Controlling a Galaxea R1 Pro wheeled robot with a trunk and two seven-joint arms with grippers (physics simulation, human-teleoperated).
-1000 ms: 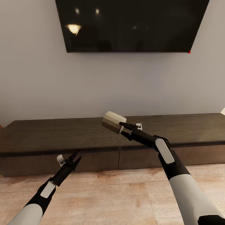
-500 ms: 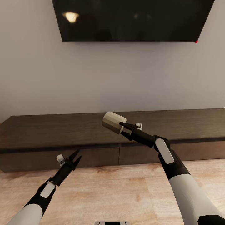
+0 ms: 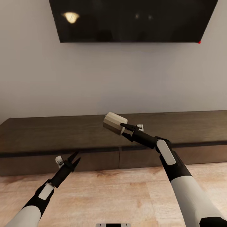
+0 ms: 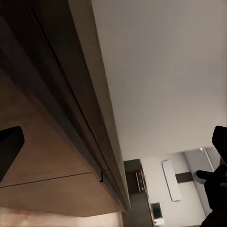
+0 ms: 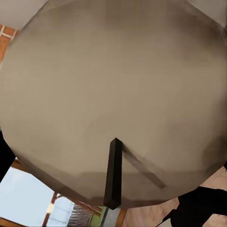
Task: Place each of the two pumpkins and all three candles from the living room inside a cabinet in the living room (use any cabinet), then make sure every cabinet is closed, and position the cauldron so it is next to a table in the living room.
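Observation:
My right gripper (image 3: 123, 130) is shut on a stubby grey-brown candle (image 3: 114, 123), held tilted in the air in front of the long dark-brown cabinet (image 3: 63, 132). Up close in the right wrist view the candle's pale round end (image 5: 113, 94) shows with its short black wick (image 5: 112, 174). Lower on the left side, my left gripper (image 3: 75, 158) hangs open and holds nothing, just in front of the cabinet's shut left drawer front (image 3: 94, 160). The left wrist view looks along the cabinet's front edge (image 4: 71, 113), with the dark finger tips (image 4: 9, 146) at the frame's sides.
A large black TV (image 3: 132, 19) hangs on the grey wall above the cabinet. Pale wood floor (image 3: 110, 195) lies between me and the cabinet. A seam (image 3: 119, 157) divides two shut drawer fronts.
The head view has tilted and shifted, so the TV and cabinet sit differently in frame. My left gripper has edged slightly up and left. The right gripper keeps the candle in the same pose.

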